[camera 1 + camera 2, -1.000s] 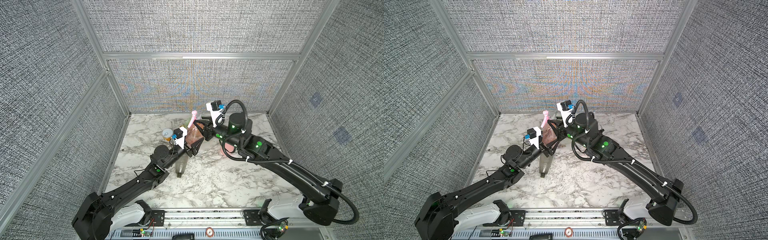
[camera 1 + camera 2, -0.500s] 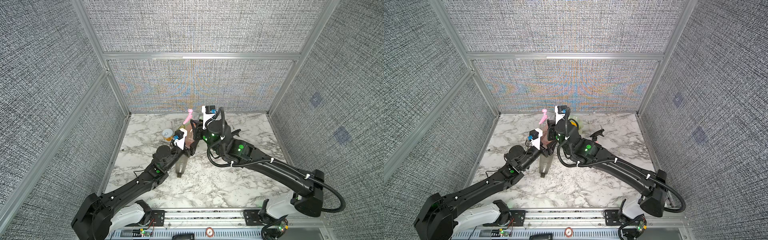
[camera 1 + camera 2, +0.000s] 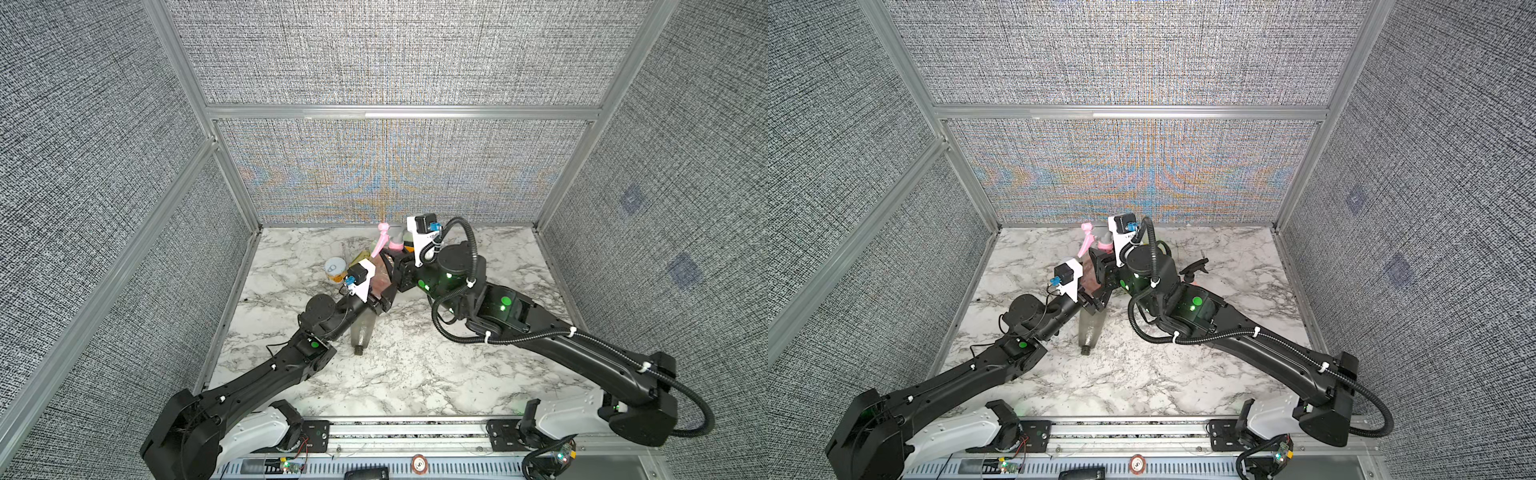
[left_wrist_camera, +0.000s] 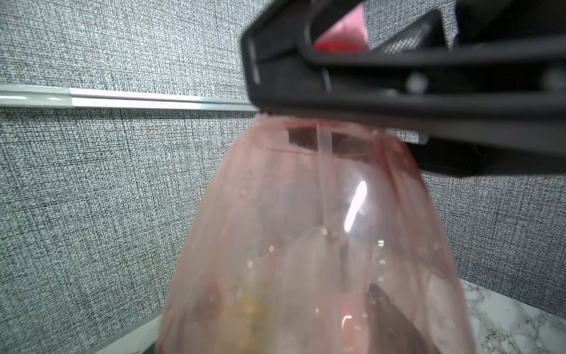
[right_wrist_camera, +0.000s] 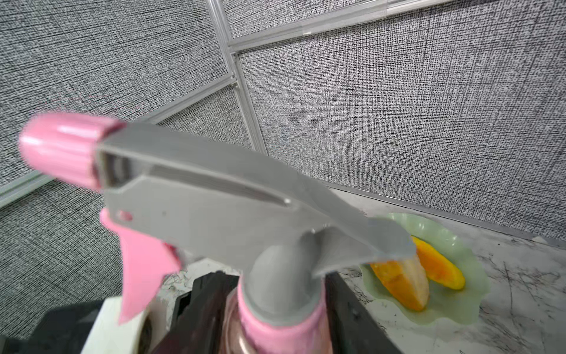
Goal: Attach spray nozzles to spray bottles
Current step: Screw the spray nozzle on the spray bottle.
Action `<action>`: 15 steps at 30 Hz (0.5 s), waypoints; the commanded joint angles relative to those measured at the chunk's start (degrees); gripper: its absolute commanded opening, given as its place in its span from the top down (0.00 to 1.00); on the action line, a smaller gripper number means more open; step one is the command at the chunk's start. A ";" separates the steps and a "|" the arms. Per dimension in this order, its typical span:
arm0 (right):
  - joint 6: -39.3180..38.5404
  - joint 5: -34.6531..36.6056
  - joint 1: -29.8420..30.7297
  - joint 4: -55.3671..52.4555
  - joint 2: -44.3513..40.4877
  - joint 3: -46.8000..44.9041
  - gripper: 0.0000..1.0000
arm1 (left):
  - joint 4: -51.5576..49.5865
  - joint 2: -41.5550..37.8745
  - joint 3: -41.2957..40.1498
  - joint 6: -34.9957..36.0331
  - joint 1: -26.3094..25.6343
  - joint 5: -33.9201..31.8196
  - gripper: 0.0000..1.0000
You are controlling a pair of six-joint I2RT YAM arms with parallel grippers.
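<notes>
- Left of centre in a top view stands a small can [image 3: 335,268]; its lid print is too small to read.
- At centre frame, the left gripper [image 3: 380,300] pinches the clear pink bottle [image 3: 381,277].
- The grey-and-pink nozzle [image 5: 214,208] sits on the bottle's neck.
- The right gripper [image 5: 277,294] straddles the nozzle's collar; whether it presses cannot be told.

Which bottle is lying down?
The smoky grey bottle: it lies on its side on the table. The clear pink bottle is held up, with a grey-and-pink nozzle on top.

No readable text, label, brand or number on anything in view
</notes>
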 commanded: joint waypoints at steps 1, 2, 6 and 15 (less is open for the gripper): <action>-0.92 -7.17 0.78 -7.02 -0.83 -0.50 0.42 | 8.19 0.00 -0.15 -2.05 0.53 2.76 0.31; -0.93 -7.47 0.77 -7.66 -1.27 -0.68 0.40 | 8.72 -0.04 -0.36 -2.58 0.75 2.98 0.31; -1.86 -8.02 0.80 -11.79 -3.67 -1.20 0.33 | 9.71 -0.13 -0.45 -4.50 1.44 4.13 0.31; -7.99 -14.85 -0.99 -18.64 -8.62 -1.79 0.28 | 10.66 0.10 -0.46 -7.21 2.10 6.58 0.31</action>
